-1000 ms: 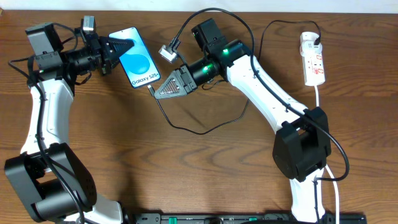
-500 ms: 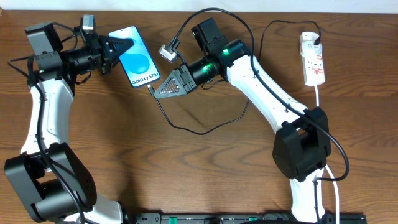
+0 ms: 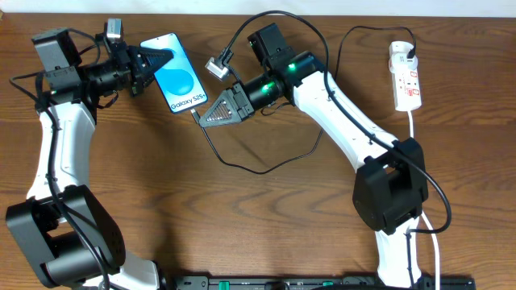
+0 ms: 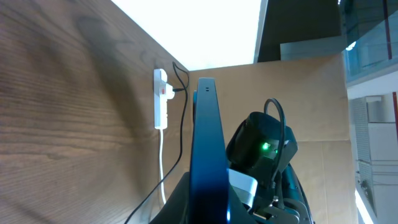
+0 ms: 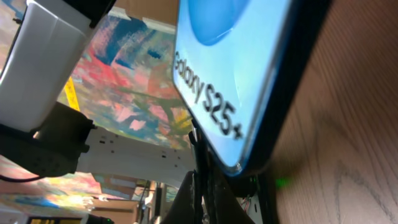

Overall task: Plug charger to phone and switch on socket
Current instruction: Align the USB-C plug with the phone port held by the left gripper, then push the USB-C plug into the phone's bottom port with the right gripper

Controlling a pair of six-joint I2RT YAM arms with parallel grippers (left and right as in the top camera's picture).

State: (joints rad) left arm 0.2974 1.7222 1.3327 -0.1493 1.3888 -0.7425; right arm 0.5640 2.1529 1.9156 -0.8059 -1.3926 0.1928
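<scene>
Fingers of the left gripper (image 3: 161, 58) clamped the upper part of the phone (image 3: 179, 76) above the table (image 3: 242, 234), while the right gripper (image 3: 203, 118), pinched tight on the plug end of the charger (image 3: 242, 167), sat at the phone's bottom edge. The socket (image 3: 407, 80) lay well apart, far right.

The phone (image 3: 179, 80) glows blue and cyan, black rim, dark lettering on the pale band. The charger (image 3: 268, 170) runs black over the bench (image 3: 242, 234), warm brown with streaky grain. The socket (image 3: 405, 78) is white, red switches. The right arm (image 3: 347, 113) is white, black joints, with a green light (image 3: 289, 68).
</scene>
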